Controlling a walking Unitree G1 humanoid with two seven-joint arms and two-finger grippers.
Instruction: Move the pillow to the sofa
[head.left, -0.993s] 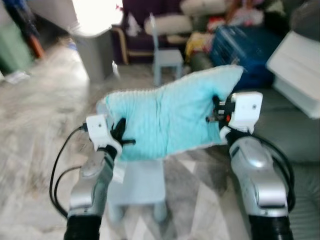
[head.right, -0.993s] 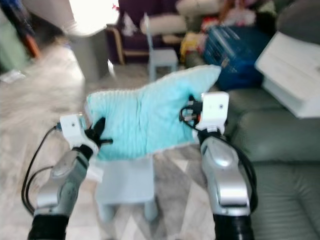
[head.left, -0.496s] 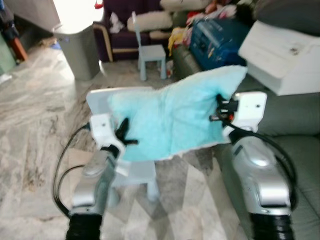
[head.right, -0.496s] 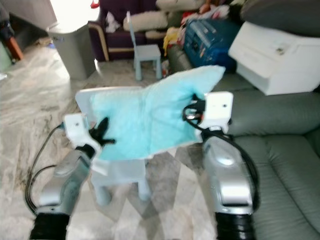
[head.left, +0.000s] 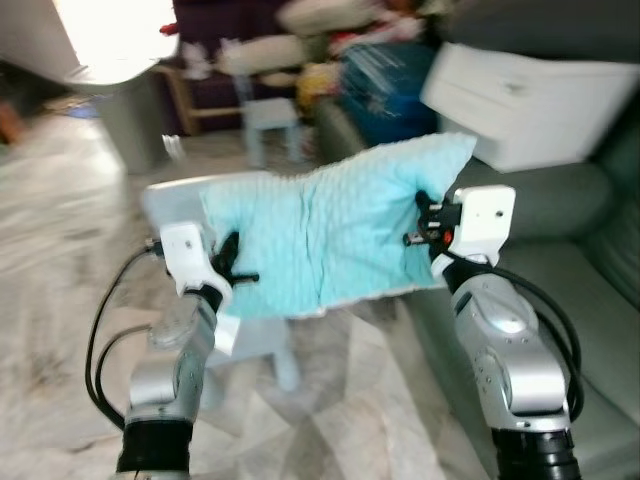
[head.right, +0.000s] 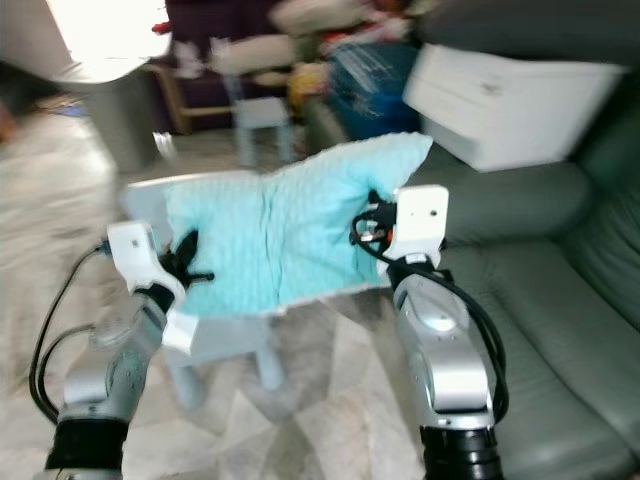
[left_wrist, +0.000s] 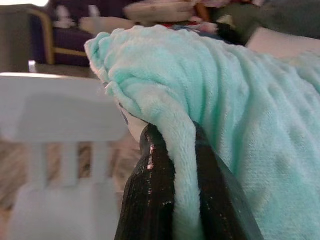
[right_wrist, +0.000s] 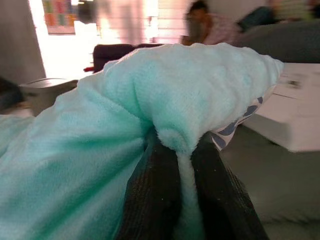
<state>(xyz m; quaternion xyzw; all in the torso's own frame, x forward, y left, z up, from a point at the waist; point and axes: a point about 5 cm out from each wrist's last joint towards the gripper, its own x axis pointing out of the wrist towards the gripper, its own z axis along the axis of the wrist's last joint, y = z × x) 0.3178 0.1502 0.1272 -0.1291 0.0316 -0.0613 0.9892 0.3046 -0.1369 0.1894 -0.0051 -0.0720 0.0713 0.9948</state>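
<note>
- Both arms are up in front of the robot, and the pillow (head.left: 325, 235), fluffy and mint green, hangs stretched between the two hands, off the floor.
- Left hand (head.left: 236, 270): clamped on the pillow's left edge; from the left wrist, a fold of the plush is pinched between the two black fingers (left_wrist: 152, 200).
- Right hand (head.left: 420, 225): clamped on the pillow's right edge, a little higher than the left hand, so the pillow's top corner rises beside it. In the right wrist view a ridge of fabric is squeezed between the fingers (right_wrist: 155, 200), with a blue-patterned patch peeking out just beyond them.
- Behind the pillow and just beyond the left hand stands a small pale blue chair (head.left: 250, 345); its backrest peeks over the pillow's top edge.
- The grey-green sofa (head.right: 560, 300) lies to the outside of the right hand, with its seat cushions lower than the pillow.
- A white box (head.left: 520, 105) sits on the sofa beyond the right hand.
- Farther off past the pillow: a second small blue chair (head.left: 270, 120) and a grey bin (head.left: 130, 120), all rather blurred.
- The floor (head.left: 60, 250) is pale marbled stone.
</note>
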